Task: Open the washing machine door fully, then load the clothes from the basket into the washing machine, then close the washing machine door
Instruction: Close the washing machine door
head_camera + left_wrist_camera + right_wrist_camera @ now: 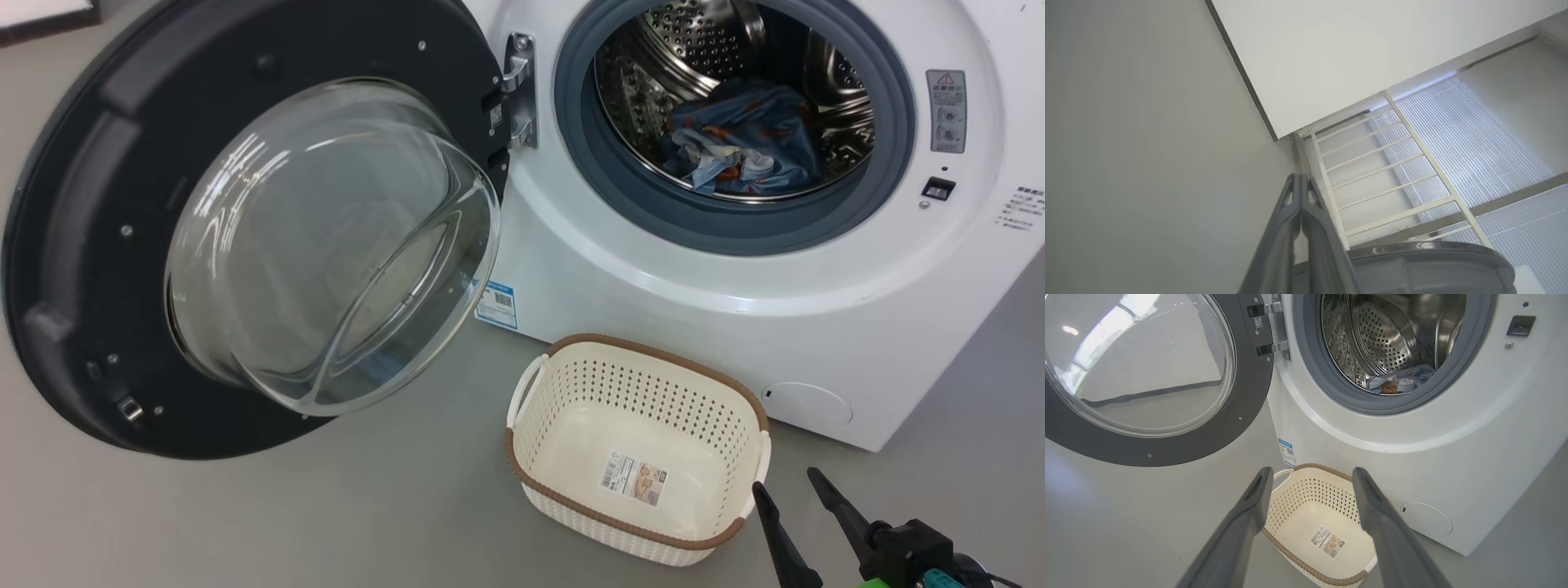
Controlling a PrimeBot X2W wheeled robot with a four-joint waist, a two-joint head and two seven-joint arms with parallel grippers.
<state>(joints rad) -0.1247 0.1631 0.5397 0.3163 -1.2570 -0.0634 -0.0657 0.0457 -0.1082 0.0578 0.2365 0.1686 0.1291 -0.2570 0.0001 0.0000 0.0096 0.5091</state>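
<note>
The washing machine (735, 310) (1453, 428) stands open, its door (245, 229) (1147, 375) swung wide to the left on its hinge. The clothes (739, 139) (1396, 381), blue printed fabric, lie inside the steel drum. On the floor in front sits the cream basket (637, 449) (1318, 522), holding nothing but its label sticker. My right gripper (788, 482) (1312, 473) hangs open beside the basket's right end, nothing between its fingers. My left gripper (1301, 179) is shut with its fingertips pressed together, empty, pointing at a wall corner and a white rack.
Grey floor (367, 514) spreads left of the basket and under the open door. A white rack (1384, 175) and a dark rounded rim (1429, 261) show in the left wrist view. A blue label sticker (496, 304) marks the washer's lower left front.
</note>
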